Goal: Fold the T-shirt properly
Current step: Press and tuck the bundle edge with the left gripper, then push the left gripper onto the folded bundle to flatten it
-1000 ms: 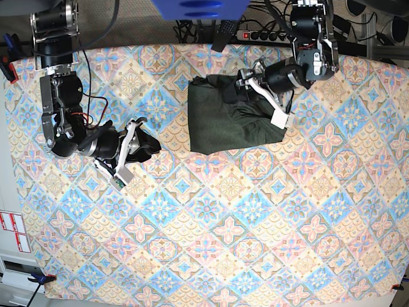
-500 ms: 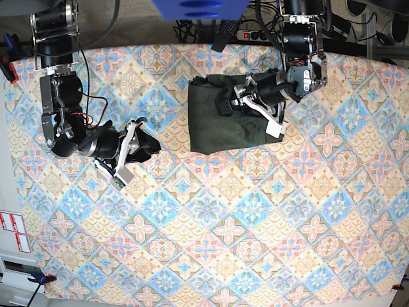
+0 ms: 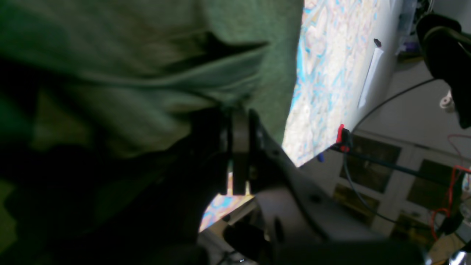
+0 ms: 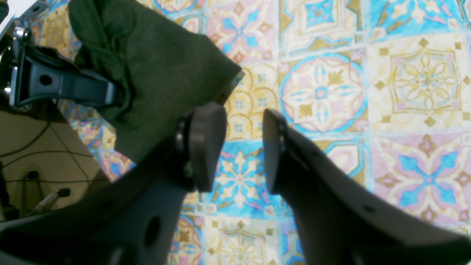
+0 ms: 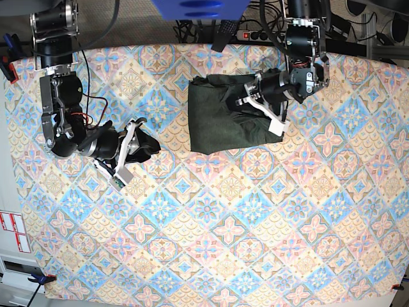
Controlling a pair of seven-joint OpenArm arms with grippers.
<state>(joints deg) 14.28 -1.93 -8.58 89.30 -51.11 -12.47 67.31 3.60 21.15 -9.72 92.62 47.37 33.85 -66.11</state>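
Our left claw (image 5: 261, 101) has slid onto the shirt (image 5: 220, 115), at one o'clock on the table (image 5: 211, 243), and pinched its crumpled edge for folding; our right claw (image 5: 126, 151) waits half-open.

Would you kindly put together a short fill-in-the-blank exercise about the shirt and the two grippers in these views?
1. The T-shirt is dark olive-____ in color.
2. The left gripper is ____ on a fold of the T-shirt.
3. The right gripper has its jaws ____, with only patterned cloth between them.
4. The patterned tablecloth covers the ____.

Missing words: green; shut; open; table
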